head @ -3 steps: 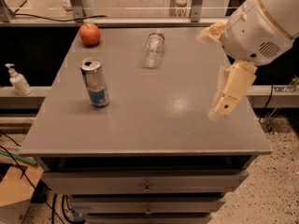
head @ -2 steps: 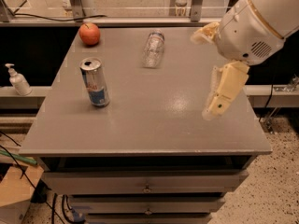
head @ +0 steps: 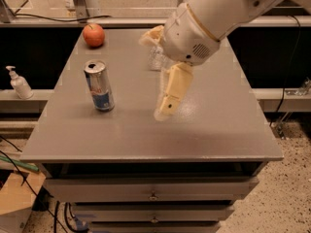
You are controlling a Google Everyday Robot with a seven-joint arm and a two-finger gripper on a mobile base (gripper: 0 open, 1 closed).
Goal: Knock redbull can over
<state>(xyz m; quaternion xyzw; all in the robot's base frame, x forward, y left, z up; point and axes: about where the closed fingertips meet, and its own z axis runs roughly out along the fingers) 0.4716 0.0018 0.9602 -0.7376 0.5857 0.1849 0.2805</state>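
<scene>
The can (head: 99, 86) stands upright on the grey worktop (head: 218, 130), with its silver top and pull tab facing up. To the right of the can hangs the pincer (head: 170, 92), pointing down and not touching it (whether it is wide or narrow, I cannot tell). Behind the can sits an apple (head: 94, 34), and behind it to the right a clear bottle (head: 155, 58) is half hidden by the arm.

The redbull can (head: 99, 86), near the counter's left edge, is silver and blue with a red marking and a silver top. The apple (head: 94, 34) at the far left corner is red. The cream gripper (head: 170, 89), on a white arm (head: 218, 8), hangs over the middle of the plain grey counter (head: 218, 125).
</scene>
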